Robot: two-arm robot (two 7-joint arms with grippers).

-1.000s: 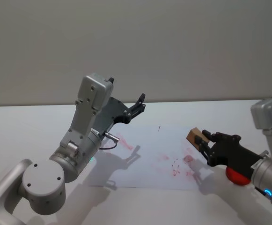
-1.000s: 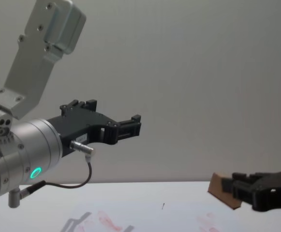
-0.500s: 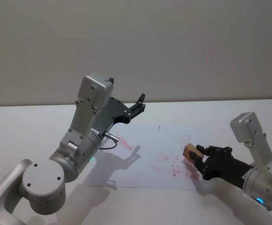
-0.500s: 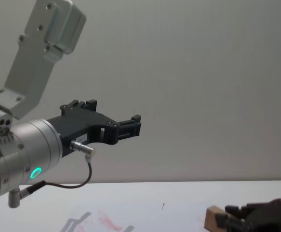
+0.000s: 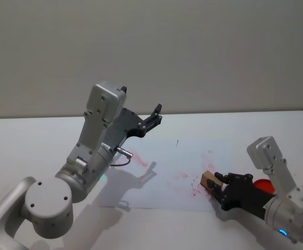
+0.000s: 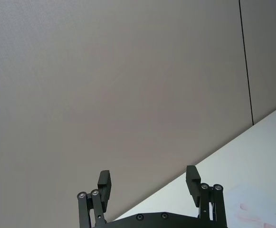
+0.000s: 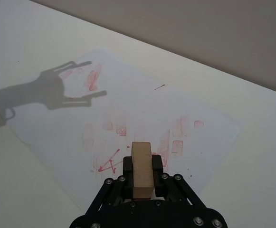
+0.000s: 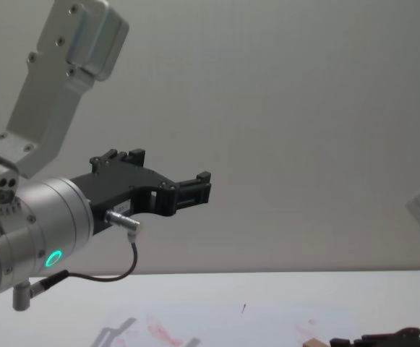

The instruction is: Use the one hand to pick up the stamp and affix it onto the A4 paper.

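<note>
Right hand [image 5: 214,184]: yours, clamping the stamp [image 5: 207,179] at the paper's [image 5: 164,156] 4 o'clock corner, perhaps touching it.
Left hand [image 5: 155,114]: raised near 11 o'clock, fingers wide apart.

Matt pale-wood stamp [image 7: 142,167]; matt white A4 paper [image 7: 128,109]; matt blk plastic right gripper [image 5: 215,185].

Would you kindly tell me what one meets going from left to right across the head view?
The left hand, open and raised → tiny dark mark on the A4 paper → stamp, gripped by the right hand → red round object.
</note>
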